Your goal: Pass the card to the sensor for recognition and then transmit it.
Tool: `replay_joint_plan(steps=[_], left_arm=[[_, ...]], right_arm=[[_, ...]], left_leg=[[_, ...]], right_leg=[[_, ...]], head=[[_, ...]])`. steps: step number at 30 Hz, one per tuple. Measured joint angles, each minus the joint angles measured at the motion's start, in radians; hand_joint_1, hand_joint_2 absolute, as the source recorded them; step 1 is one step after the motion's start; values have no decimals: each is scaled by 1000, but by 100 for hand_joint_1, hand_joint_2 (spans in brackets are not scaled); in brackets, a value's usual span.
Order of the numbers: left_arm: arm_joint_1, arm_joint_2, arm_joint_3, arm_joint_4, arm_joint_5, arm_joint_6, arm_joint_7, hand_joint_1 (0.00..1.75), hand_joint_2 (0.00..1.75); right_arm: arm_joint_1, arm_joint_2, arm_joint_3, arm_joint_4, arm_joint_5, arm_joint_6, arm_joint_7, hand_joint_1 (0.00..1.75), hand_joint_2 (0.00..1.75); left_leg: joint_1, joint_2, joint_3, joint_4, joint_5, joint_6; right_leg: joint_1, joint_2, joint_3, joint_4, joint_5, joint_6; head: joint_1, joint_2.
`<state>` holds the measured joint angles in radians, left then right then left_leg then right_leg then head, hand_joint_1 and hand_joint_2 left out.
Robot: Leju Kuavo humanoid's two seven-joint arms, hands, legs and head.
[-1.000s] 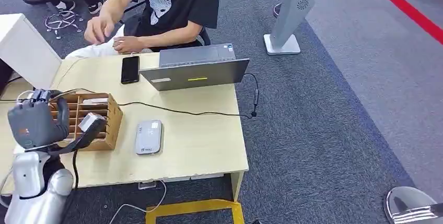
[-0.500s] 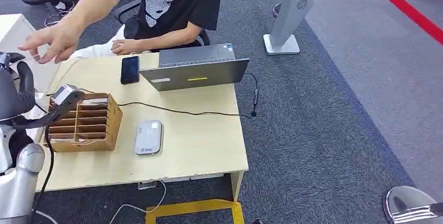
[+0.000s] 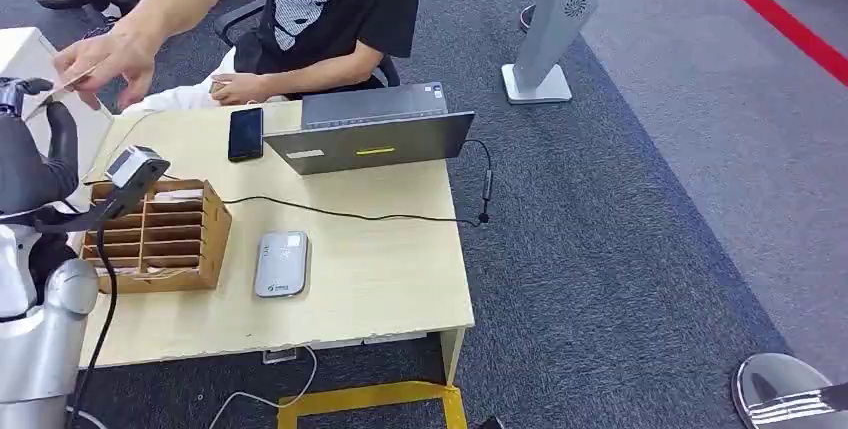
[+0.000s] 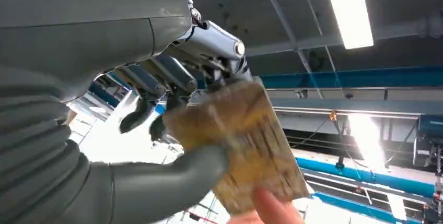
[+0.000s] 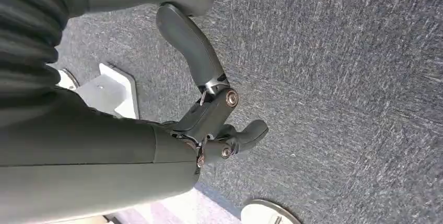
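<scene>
- Since the previous frame: person's hand (image 3: pixel 105 54) now at the card in the raised left hand (image 3: pixel 30 164) at the far-left side of the card rack (image 3: pixel 160 234); left hand lifted slightly higher above the rack.
- Holding the card (image 4: pixel 245 140) between thumb and fingers (image 4: pixel 172 80) of the left hand; clamped on the card, with a person's fingertip (image 4: pixel 271 211) touching the card's free edge.
- Locating the card: up beside the rack's far-left corner, at the person's hand, well apart from the sensor (image 3: pixel 282 263).
- Hanging the right hand (image 5: pixel 219 125) over the carpet (image 5: pixel 339 78), well away from the rack; fingers curled loosely, holding nothing.
- Judging progress: sensor, lying just right of the rack on the table (image 3: pixel 380 279), presumably already served, since the card is now being offered to the person; not confirmable from these views.
- Remaining, as judged: releasing the card once the person's grip is secure, then withdrawing the left hand.
</scene>
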<state>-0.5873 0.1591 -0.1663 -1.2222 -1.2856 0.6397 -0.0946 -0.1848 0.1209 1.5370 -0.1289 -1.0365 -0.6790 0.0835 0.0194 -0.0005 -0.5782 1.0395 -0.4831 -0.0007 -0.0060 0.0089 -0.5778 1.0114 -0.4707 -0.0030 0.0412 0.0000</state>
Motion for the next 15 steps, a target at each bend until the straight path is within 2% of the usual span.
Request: replay_joint_plan(steps=[11, 13, 14, 15], left_arm=[[-4, -5, 0, 4, 6, -1, 3, 0, 175], [-6, -6, 0, 7, 21, -24, 7, 0, 175], [-8, -5, -2, 7, 24, -84, 11, 0, 175], [-13, 4, -44, 2, 38, -302, 65, 0, 175]], right_arm=[[0, 0, 0, 0, -5, 0, -3, 0, 175], [0, 0, 0, 0, -14, 0, -7, 0, 175], [1, 0, 0, 0, -23, -1, -13, 0, 175], [10, -3, -3, 4, -53, -1, -29, 0, 175]], left_leg=[[0, 0, 0, 0, 0, 0], [0, 0, 0, 0, 0, 0], [0, 0, 0, 0, 0, 0], [0, 0, 0, 0, 0, 0]], right_leg=[[0, 0, 0, 0, 0, 0], [0, 0, -1, 0, 0, 0], [0, 0, -1, 0, 0, 0], [0, 0, 0, 0, 0, 0]], head=[[0, 0], [0, 0], [0, 0], [0, 0]])
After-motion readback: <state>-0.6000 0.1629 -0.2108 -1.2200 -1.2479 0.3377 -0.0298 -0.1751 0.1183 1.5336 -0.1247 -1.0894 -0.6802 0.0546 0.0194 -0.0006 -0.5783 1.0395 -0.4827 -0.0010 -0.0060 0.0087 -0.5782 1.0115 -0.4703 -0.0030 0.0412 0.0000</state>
